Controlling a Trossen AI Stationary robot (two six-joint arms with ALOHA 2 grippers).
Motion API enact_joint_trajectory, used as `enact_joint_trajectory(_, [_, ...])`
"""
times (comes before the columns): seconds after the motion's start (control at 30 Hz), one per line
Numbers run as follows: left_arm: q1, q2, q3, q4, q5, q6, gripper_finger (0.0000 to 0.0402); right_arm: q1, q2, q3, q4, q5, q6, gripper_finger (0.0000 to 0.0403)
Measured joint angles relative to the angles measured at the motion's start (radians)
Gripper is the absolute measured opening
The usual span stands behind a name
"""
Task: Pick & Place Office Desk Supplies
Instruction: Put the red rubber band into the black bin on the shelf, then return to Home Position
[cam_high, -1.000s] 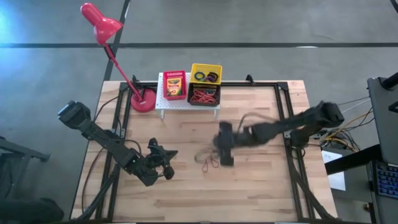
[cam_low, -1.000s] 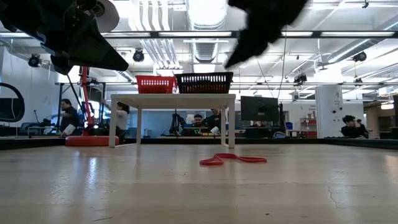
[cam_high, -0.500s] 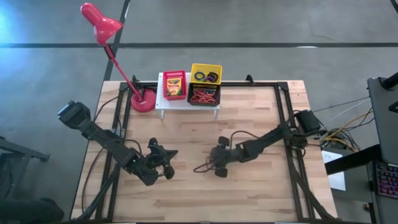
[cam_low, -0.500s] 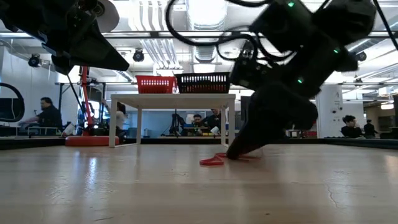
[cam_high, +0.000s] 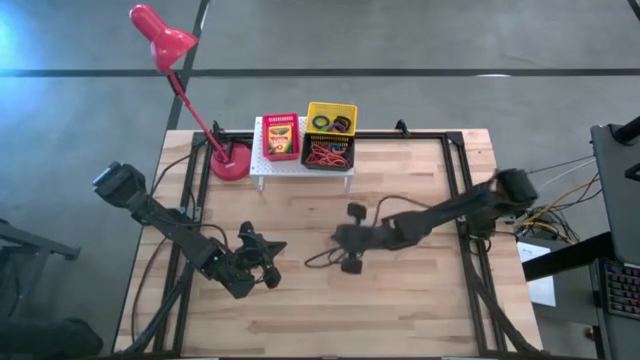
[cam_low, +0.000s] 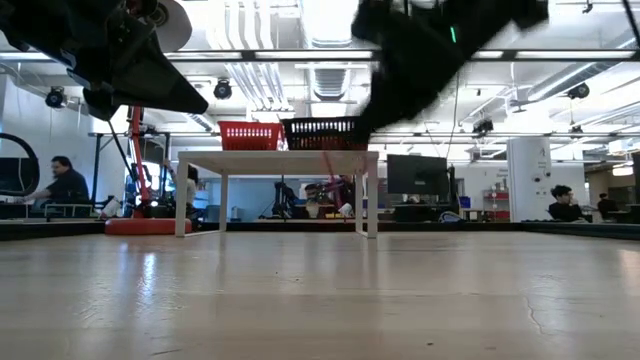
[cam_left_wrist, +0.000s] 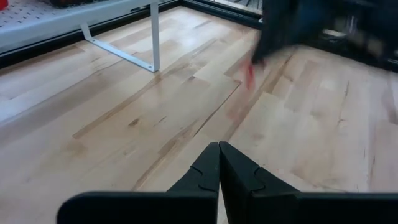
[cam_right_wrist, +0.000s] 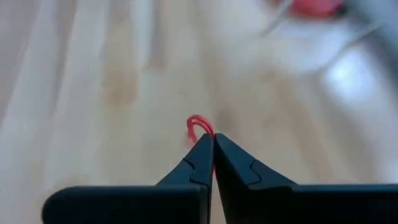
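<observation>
From above, the right gripper (cam_high: 345, 250) hangs over mid-table (cam_high: 400, 300); the left gripper (cam_high: 262, 256) waits nearby, fingers closed. In the right wrist view, closed fingers pinch a red rubber band (cam_right_wrist: 199, 127).

I get bright, even overhead light; ceiling strips (cam_low: 300, 55) glare off the worktop (cam_low: 300, 300). The right arm (cam_high: 430, 220) smears with motion blur, and its wrist view is soft throughout.
</observation>
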Motion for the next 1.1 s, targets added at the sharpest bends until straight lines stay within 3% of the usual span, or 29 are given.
enact_joint_trajectory(0.17, [0.000,0.000,0.000,-0.001,0.000,0.000,0.0008,-0.051,-0.157,0.095,-0.051,0.172,-0.128,0.0009])
enact_joint_trajectory(0.37, [0.000,0.000,0.000,0.000,0.000,0.001,0.0008,-0.215,-0.241,0.206,-0.063,0.171,-0.272,0.0009])
enact_joint_trajectory(0.63, [0.007,-0.001,0.000,-0.001,-0.005,-0.016,0.0008,-0.460,-0.145,0.265,-0.116,-0.068,-0.192,0.0009])
enact_joint_trajectory(0.77, [0.016,-0.039,0.001,-0.013,0.000,-0.011,0.0008,-0.550,-0.075,0.315,-0.184,-0.214,-0.155,0.0034])
enact_joint_trajectory(0.9, [0.027,-0.165,0.001,-0.018,0.047,0.102,0.0008,-0.612,-0.034,0.378,-0.286,-0.303,-0.137,0.0093])
enact_joint_trajectory(1.1, [0.101,-0.452,-0.033,-0.034,0.174,0.354,0.0008,-0.619,-0.116,0.406,-0.341,-0.301,-0.157,0.0165])
